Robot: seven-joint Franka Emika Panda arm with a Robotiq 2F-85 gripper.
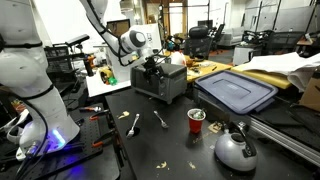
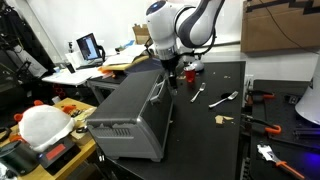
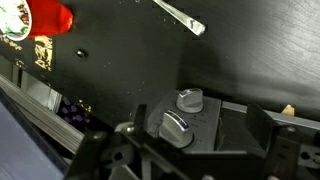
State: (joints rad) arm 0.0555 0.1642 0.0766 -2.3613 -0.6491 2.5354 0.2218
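A grey toaster oven (image 1: 160, 80) (image 2: 130, 112) stands on the black table (image 1: 170, 140). My gripper (image 1: 150, 63) (image 2: 170, 78) hangs at its control end, by the knob panel. In the wrist view the gripper (image 3: 197, 125) is open. Its fingers (image 3: 138, 122) stand either side of the panel, which carries two silver knobs. The nearer knob (image 3: 176, 126) sits just inside the left finger, and the farther knob (image 3: 190, 99) is beyond it. I cannot see a finger touching either knob. Nothing is held.
On the table lie a red cup (image 1: 196, 120) (image 3: 48, 18), a metal kettle (image 1: 236, 148), a spoon (image 1: 133, 124) and another utensil (image 1: 160, 119) (image 3: 180, 15). A blue bin lid (image 1: 236, 90) lies behind. Cluttered desks surround the table.
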